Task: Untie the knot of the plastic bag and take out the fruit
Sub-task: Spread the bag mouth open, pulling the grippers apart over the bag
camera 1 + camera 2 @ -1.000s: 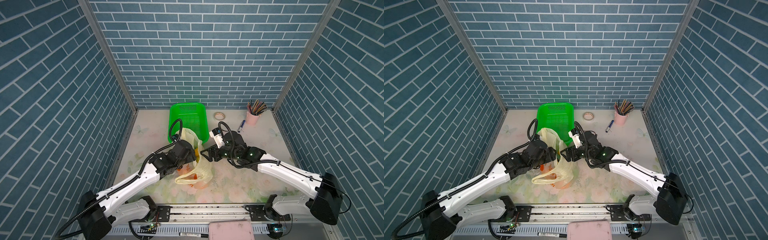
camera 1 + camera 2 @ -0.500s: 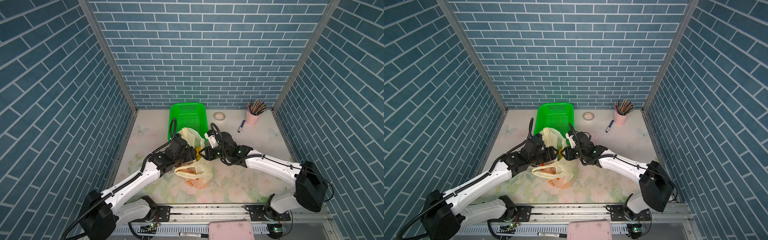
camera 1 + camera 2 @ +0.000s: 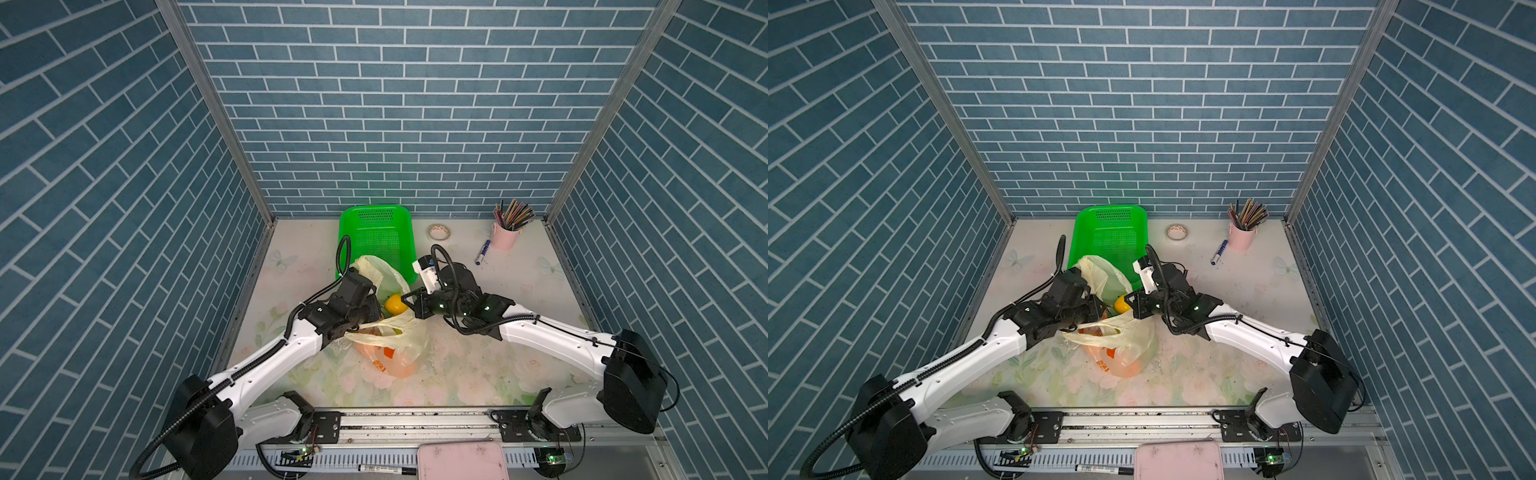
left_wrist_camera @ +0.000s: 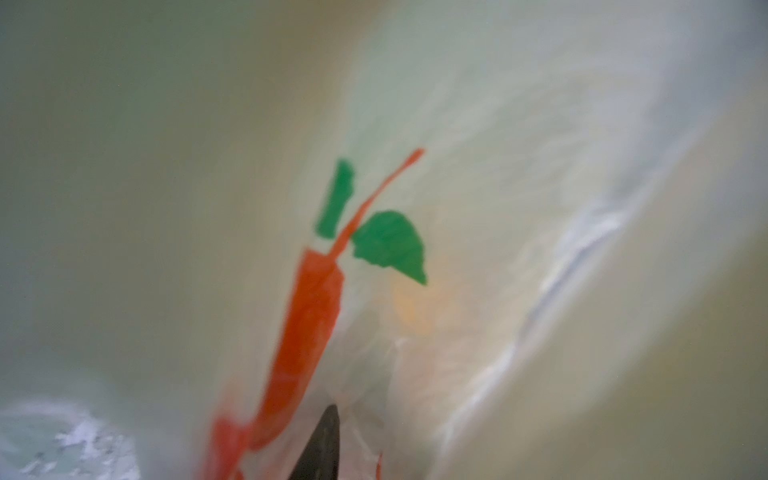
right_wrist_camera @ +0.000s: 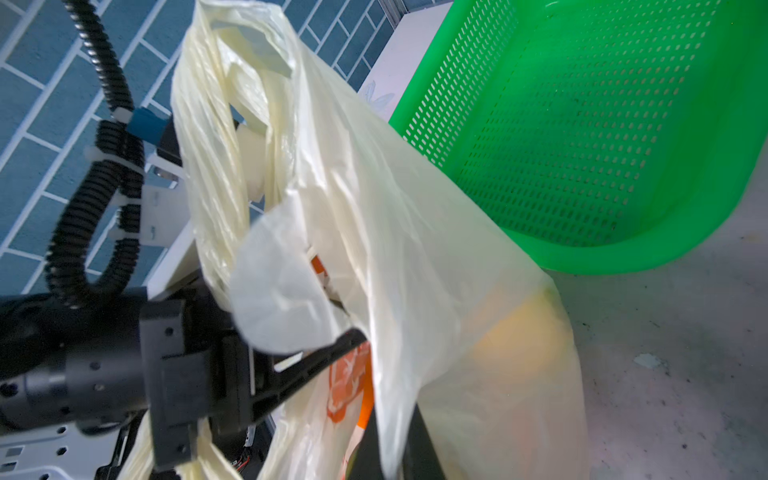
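The pale-yellow plastic bag point(image 3: 388, 338) point(image 3: 1121, 340) lies at mid-table with its mouth open. A yellow fruit point(image 3: 395, 304) point(image 3: 1121, 305) shows in the mouth, and orange fruit point(image 3: 399, 368) shows through the film. No knot is in view; the handle strips point(image 5: 212, 137) stand up loose and twisted. My right gripper point(image 3: 410, 302) point(image 5: 390, 444) is shut on the bag's rim film. My left gripper point(image 3: 371, 316) point(image 3: 1096, 314) is at the opposite rim. In the left wrist view one dark fingertip point(image 4: 326, 436) presses the printed film, which hides the other.
A green perforated basket point(image 3: 376, 239) point(image 5: 602, 145) stands just behind the bag. At the back right are a tape roll point(image 3: 439, 232), a pen point(image 3: 482, 252) and a pink cup of pencils point(image 3: 505, 237). Brick walls close in three sides.
My right gripper has shut on the bag's rim. The left gripper's jaws have narrowed at the other rim. The bag's mouth is stretched wider between the two.
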Available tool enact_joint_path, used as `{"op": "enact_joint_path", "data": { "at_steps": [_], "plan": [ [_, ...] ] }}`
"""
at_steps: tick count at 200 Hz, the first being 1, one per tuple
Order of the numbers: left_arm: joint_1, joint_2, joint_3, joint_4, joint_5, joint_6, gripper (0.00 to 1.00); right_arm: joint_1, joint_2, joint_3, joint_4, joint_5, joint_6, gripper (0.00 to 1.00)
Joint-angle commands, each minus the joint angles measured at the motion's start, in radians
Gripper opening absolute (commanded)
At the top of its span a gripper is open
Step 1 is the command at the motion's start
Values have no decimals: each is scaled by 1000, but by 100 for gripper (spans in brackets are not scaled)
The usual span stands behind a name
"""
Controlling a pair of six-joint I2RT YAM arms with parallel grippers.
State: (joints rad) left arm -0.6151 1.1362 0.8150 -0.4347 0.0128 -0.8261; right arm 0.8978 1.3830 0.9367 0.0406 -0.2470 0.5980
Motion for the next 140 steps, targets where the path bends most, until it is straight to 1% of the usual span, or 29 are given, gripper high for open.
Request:
{"op": "enact_joint_path", "data": {
  "at_steps": [1,25,55,73,87,112,140],
  "plan": [
    [35,-65,22,-91,-62,9,26,-4,-68,-33,44,39,17,7],
    [83,-118,19,-143,-68,24,25,-10,-117,-73,43,69,23,6],
    [162,-170,28,-193,-74,65,20,-16,-178,-127,34,111,22,5],
    [216,-186,41,-229,-76,94,15,-24,-216,-152,3,135,29,4],
    [254,-197,56,-255,-73,108,14,-26,-250,-176,-29,165,35,4],
    [304,-219,82,-282,-67,137,13,-32,-321,-241,-69,219,33,4],
    [339,-220,112,-295,-65,168,13,-45,-395,-313,-125,297,45,5]
  ]
}}
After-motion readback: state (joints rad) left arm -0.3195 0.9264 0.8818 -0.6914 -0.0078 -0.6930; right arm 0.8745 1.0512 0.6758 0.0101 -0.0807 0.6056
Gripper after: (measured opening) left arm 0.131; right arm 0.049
